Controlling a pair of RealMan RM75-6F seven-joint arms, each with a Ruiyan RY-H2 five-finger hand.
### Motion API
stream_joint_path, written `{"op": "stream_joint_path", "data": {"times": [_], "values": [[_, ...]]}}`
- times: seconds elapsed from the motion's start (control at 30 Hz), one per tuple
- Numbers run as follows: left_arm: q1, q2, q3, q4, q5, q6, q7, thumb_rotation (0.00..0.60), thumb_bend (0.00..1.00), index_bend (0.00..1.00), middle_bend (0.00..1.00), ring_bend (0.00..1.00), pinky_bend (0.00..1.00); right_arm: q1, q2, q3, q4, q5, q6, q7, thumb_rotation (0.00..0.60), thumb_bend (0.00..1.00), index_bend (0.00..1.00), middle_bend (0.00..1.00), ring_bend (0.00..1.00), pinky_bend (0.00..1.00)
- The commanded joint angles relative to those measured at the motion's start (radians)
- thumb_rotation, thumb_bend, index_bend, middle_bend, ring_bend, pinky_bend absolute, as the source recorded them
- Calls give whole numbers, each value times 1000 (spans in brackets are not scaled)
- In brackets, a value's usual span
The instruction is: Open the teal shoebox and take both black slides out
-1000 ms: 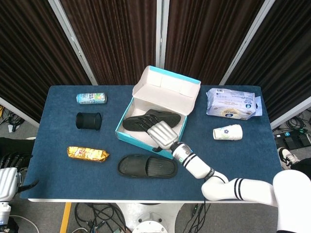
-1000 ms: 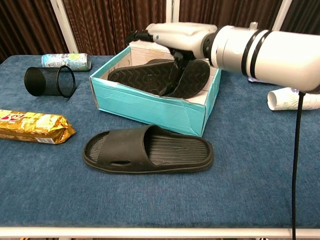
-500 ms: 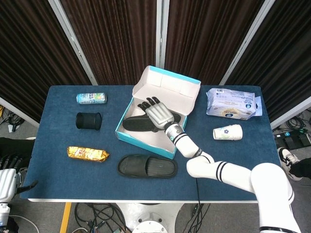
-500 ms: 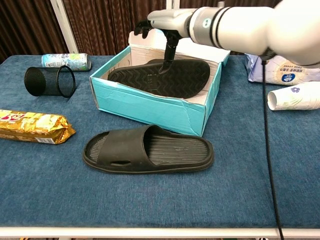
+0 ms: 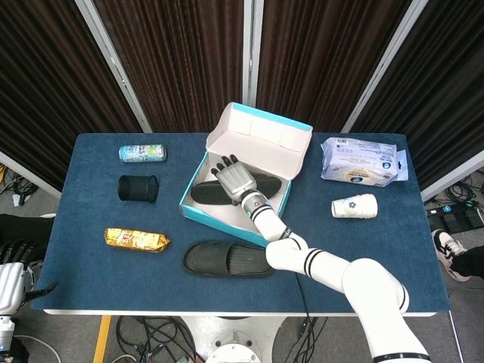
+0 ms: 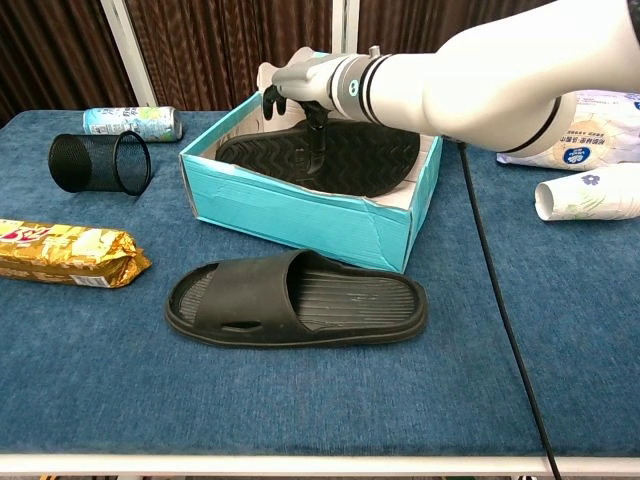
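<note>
The teal shoebox [image 5: 198, 209] is seen with its lid open at the table's centre, one black slide [image 6: 345, 158] lying sole-up inside it. The second slide [image 5: 228, 259] is laid on the blue table [image 5: 91, 219] just beside the box at its 6 o'clock. The right hand [image 5: 235, 178] is reached into the box over the slide, fingers spread apart across the top and one digit [image 6: 321, 140] pointed down onto the sole; no grip is shown. The left hand [image 5: 13, 280] is glimpsed at the table's 8 o'clock edge, and how its fingers lie cannot be told. A mesh cup [image 5: 138, 188] and a can [image 5: 141, 153] are placed at 10 o'clock, a snack packet [image 5: 136, 240] at 8 o'clock, a paper cup [image 5: 354, 206] and a wipes pack [image 5: 358, 162] at 2 to 3 o'clock
</note>
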Motion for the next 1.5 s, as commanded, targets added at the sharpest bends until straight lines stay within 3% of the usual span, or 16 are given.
{"op": "stream_joint_path", "data": {"times": [0.03,0.17,0.5,0.8,0.93,1.07,1.23,1.4,1.5], "values": [[0,0,-1,0,-3,-3,-1,600,0,255,184,106,100,8,-14,-8,22,11,-9,-10,600,5,206,175,24,72],[2,-2,-2,3,-3,-1,-6,600,0,255,184,106,100,-8,-1,-5,0,-5,-10,17,600,6,231,211,59,71],[-4,-7,-4,7,4,-3,-10,600,0,255,184,105,100,-73,92,-24,-178,-96,75,55,600,16,306,321,148,71],[2,-7,-1,8,2,-1,-13,600,0,255,184,106,100,-60,26,-35,-101,-98,97,13,600,109,411,401,226,71],[6,-6,-1,6,-1,2,-13,600,0,255,184,106,100,-58,-1,-29,-68,-126,107,20,600,205,478,453,271,72],[9,-6,-1,7,-3,3,-14,600,0,256,184,106,100,-66,-1,-20,-68,-178,128,51,600,321,558,518,334,83],[9,-8,-1,10,1,6,-18,600,0,256,184,106,100,-86,22,-8,-97,-239,155,98,600,351,606,557,378,94],[9,-8,-2,13,7,12,-20,600,0,256,184,106,100,-114,77,9,-182,-309,208,146,600,350,610,558,380,96],[7,-6,-4,11,11,15,-18,600,0,256,184,106,100,-147,159,25,-305,-362,269,177,600,351,610,558,380,96]]}}
